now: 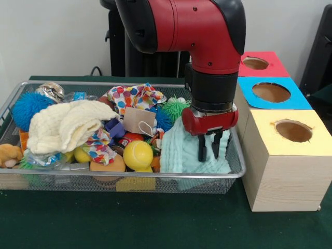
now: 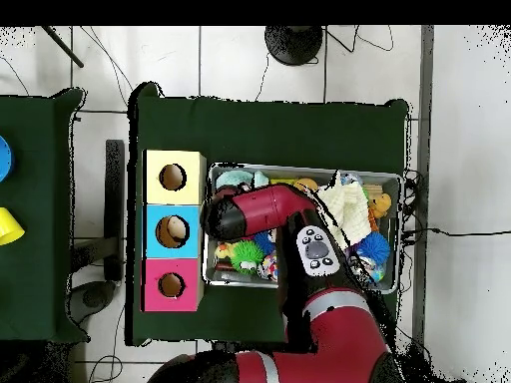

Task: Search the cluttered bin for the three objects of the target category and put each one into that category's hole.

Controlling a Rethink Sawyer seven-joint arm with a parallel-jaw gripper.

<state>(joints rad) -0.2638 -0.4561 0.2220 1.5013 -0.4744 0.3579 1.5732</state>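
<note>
You are getting even, soft indoor light in front view, no hard glare. Arm (image 1: 207, 46) is showing mild sheen along red shell. Soft shadow is lying on green table (image 1: 155, 223) under basket (image 1: 228, 174) front rim and beside yellow-topped box (image 1: 285, 171). Basket contents are reading slightly soft, fine detail smearing. Overhead view is coming in brighter on pale floor (image 2: 459, 150), table cloth staying dark, small things in basket too blurred for you to separate.
</note>
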